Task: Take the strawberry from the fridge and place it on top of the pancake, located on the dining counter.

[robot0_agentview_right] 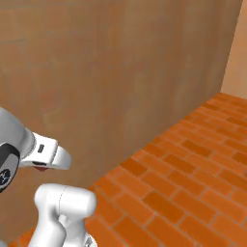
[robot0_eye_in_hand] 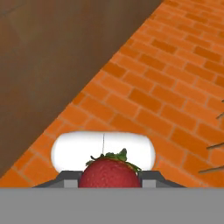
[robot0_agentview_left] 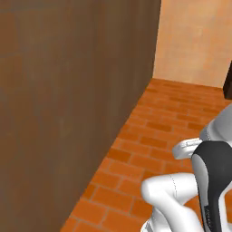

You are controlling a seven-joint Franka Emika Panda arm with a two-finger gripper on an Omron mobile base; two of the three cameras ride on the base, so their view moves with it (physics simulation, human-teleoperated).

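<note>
The claw [robot0_eye_in_hand: 110, 183] is clamped on the strawberry [robot0_eye_in_hand: 109, 172], leafy cap toward the brick floor [robot0_eye_in_hand: 175, 96]; a brown wood wall [robot0_agentview_left: 68, 99] stands alongside.

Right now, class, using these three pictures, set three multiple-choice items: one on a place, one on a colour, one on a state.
1. Where is the strawberry?
A. in the claw
B. on the floor
C. on a plate

2. What colour is the brick floor?
A. grey
B. orange
C. green

3. How is the claw?
A. wide open
B. shut on the strawberry
C. shut on nothing

Answers:
A, the hand view shows the berry between the fingers.
B, orange bricks run beside the brown wood wall.
B, the fingers flank the berry.
</note>
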